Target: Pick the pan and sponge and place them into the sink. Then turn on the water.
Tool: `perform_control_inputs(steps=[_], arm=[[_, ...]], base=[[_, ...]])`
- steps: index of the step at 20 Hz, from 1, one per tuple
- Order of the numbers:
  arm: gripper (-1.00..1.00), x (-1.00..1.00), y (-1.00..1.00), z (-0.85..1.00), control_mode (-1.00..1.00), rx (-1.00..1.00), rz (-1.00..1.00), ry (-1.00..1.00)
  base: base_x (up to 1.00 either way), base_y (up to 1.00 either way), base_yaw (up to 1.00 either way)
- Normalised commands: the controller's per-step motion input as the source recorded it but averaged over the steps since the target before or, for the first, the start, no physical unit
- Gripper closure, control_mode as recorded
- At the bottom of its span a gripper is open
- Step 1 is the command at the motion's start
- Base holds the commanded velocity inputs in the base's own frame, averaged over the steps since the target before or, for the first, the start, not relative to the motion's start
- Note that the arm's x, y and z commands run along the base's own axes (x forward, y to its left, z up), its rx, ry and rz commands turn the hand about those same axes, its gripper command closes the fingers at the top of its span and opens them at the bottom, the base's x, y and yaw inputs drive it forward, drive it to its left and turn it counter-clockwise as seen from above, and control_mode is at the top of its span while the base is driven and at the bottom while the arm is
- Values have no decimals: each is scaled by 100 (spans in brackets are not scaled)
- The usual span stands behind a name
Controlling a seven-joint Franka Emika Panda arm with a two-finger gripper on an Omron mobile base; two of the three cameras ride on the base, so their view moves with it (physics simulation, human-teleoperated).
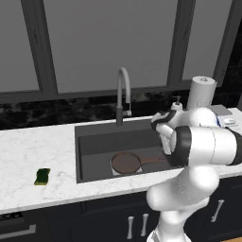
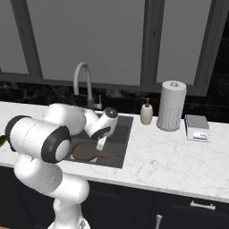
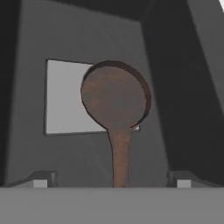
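The dark-brown pan (image 1: 125, 162) lies on the bottom of the sink (image 1: 94, 142), partly over the lighter square patch (image 3: 65, 96), with its handle pointing right. In the hand view the pan (image 3: 116, 96) sits straight ahead, its handle running down toward me. My gripper (image 3: 113, 180) hangs open above the handle's end, with its fingertips (image 3: 41, 179) wide apart and off the handle. From the base views the gripper (image 1: 166, 145) (image 2: 100, 144) is inside the basin's right half. The green sponge (image 1: 42, 176) rests on the white counter left of the sink.
The grey gooseneck faucet (image 1: 123, 90) (image 2: 84, 80) stands behind the sink. A soap-pump bottle (image 2: 146, 112), a paper-towel roll (image 2: 172, 105) and a small box (image 2: 197, 127) stand on the counter to the right. Dark cabinets run below the counter.
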Motion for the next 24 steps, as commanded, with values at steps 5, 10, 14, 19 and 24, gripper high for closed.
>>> perform_control_inputs(steps=[5, 10, 14, 19, 24], arm=[[-100, -30, 0, 100, -100, 0, 4, -20], [-100, -39, 0, 100, -100, 0, 11, -9], [-100, -48, 1, 93, -100, -5, 18, -6], [-100, -47, 37, 65, -100, -15, 25, -10], [-100, -45, 79, 29, -100, -19, 27, -3]], base=[[0, 0, 0], [0, 0, 0], [0, 0, 0], [0, 0, 0], [0, 0, 0]])
